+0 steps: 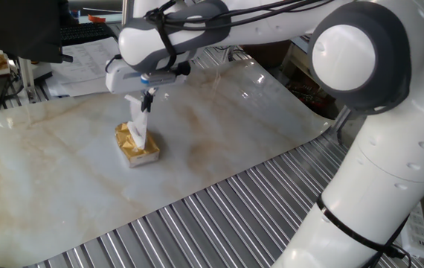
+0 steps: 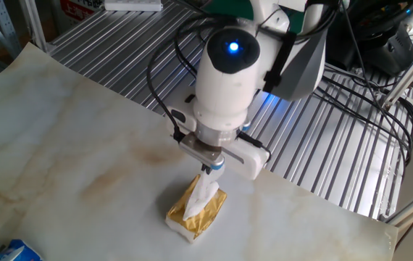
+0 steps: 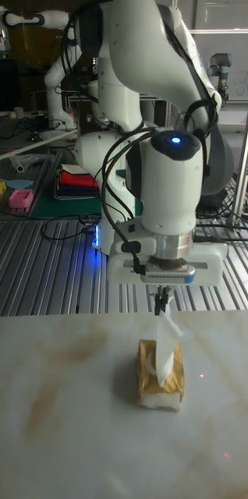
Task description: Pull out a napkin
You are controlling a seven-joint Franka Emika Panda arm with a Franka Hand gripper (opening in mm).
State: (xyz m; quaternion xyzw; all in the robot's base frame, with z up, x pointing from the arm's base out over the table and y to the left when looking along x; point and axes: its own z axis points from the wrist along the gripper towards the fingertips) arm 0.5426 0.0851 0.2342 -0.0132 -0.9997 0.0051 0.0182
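Note:
A yellow-orange tissue pack lies flat on the marble-patterned board. A white napkin stands up out of its top slot, stretched into a narrow strip whose lower end is still in the pack. My gripper hangs straight above the pack, fingers pointing down and shut on the napkin's upper end.
The board rests on a ribbed metal table. Printed white paper sheets lie at the back left in one fixed view. A blue-and-white packet pokes in at the other view's bottom left. Cables trail behind the arm.

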